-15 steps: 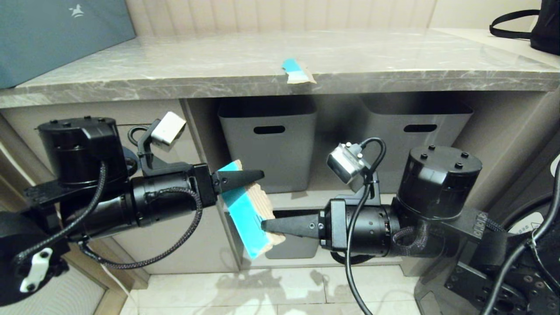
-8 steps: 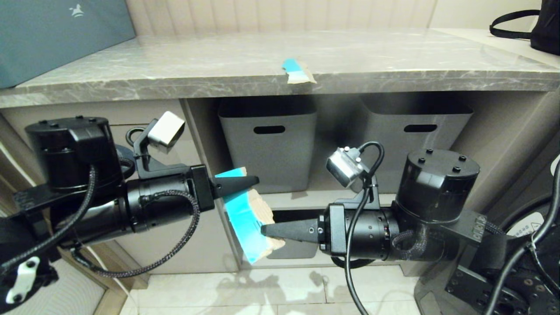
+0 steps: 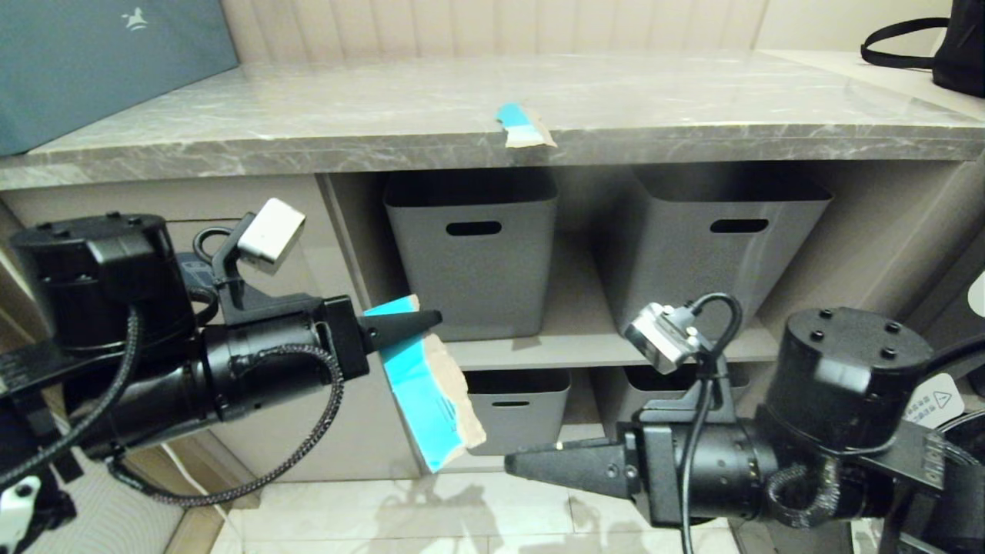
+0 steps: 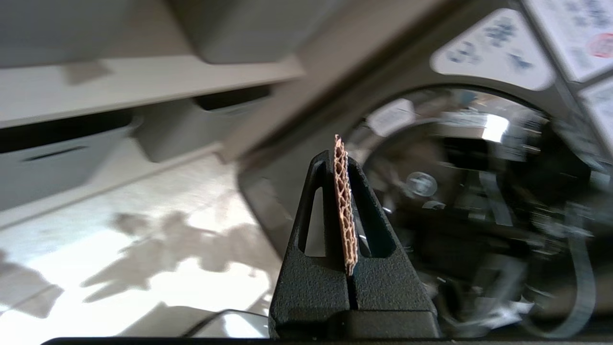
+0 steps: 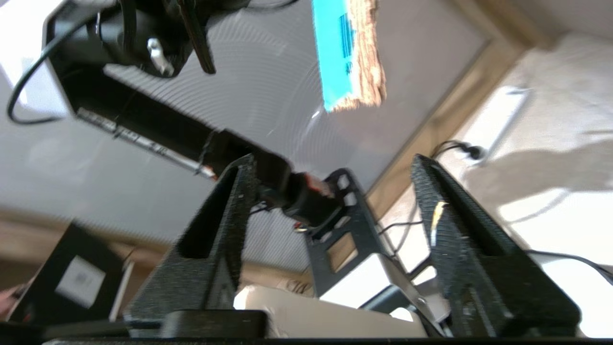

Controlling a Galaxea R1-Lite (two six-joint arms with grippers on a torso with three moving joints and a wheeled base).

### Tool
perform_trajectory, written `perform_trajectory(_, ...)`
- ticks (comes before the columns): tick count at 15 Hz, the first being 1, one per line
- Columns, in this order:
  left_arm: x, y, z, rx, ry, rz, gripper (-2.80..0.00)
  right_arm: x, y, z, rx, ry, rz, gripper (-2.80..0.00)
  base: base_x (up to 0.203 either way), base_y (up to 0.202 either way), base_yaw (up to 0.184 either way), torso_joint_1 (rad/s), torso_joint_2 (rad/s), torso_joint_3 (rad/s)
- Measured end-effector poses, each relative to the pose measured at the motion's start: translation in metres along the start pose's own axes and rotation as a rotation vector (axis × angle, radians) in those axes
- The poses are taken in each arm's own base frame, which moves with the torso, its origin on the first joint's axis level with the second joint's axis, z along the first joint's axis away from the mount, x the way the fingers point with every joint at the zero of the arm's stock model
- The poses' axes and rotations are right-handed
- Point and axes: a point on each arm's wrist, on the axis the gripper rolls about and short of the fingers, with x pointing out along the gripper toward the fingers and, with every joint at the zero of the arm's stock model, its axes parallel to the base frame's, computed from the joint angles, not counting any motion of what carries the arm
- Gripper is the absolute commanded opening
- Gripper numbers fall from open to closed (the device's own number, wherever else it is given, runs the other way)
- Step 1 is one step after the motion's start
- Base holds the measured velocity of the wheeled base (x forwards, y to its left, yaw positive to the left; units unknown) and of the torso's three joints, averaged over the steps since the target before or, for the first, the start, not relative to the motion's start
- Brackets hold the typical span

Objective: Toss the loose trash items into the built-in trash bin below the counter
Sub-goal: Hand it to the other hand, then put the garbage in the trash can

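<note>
Two strips remain unbinned. Left gripper [image 3: 419, 322], centre-left, pinches one strip [image 3: 427, 385]; second strip [image 3: 523, 128] lies on counter [image 3: 308, 138] edge, upper centre. Right gripper [image 3: 523, 466] spread, empty, lower centre. Next: carry the held strip to the bin flap, hidden here.

Beige tile floor [image 3: 492, 508]; grey baskets [image 3: 473, 250] (shelved)

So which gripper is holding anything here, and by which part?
The left gripper holds a cardboard strip, jaws shut on its upper end; the rest hangs free. The right gripper is open and holds nothing.
</note>
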Motion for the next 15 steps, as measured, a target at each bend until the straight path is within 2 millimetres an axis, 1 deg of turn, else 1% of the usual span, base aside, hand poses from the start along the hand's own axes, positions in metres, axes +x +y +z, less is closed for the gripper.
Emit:
perform_trajectory(1,-0.004,0.002,-0.004,-0.002,-0.011,0.026,-2.8,-0.014,0.002,-0.003,-0.005,-0.033,-0.034,0.0,0.0,0.0,0.0,0.0,0.0,0.0)
perform_trajectory(3,-0.014,0.008,-0.009,-0.002,-0.037,0.092,-2.8,-0.05,0.0,-0.004,-0.018,-0.149,-0.147,0.0,0.0,0.0,0.0,0.0,0.0,0.0)
perform_trajectory(5,-0.025,0.019,-0.005,0.018,-0.096,0.2,-2.8,-0.091,-0.009,-0.008,-0.017,-0.286,-0.308,0.0,0.0,0.0,0.0,0.0,0.0,0.0)
perform_trajectory(6,-0.032,0.026,-0.001,0.044,-0.133,0.272,-2.8,-0.113,-0.016,-0.017,-0.004,-0.353,-0.423,0.0,0.0,0.0,0.0,0.0,0.0,0.0)
perform_trajectory(8,-0.046,0.044,0.002,0.116,-0.169,0.408,-2.8,-0.149,-0.027,-0.051,0.01,-0.435,-0.703,0.0,0.0,0.0,0.0,0.0,0.0,0.0)
perform_trajectory(9,-0.054,0.052,0.002,0.156,-0.172,0.464,-2.8,-0.161,-0.028,-0.066,0.001,-0.448,-0.833,0.0,0.0,0.0,0.0,0.0,0.0,0.0)
perform_trajectory(11,-0.069,0.061,-0.003,0.211,-0.163,0.537,-2.8,-0.176,-0.023,-0.088,-0.031,-0.423,-1.025,0.0,0.0,0.0,0.0,0.0,0.0,0.0)
perform_trajectory(13,-0.083,0.064,-0.008,0.208,-0.168,0.568,-2.8,-0.187,-0.014,-0.107,-0.068,-0.372,-1.126,0.0,0.0,0.0,0.0,0.0,0.0,0.0)
perform_trajectory(15,-0.093,0.063,-0.015,0.203,-0.164,0.574,-2.8,-0.195,-0.002,-0.128,-0.085,-0.346,-1.179,0.0,0.0,0.0,0.0,0.0,0.0,0.0)
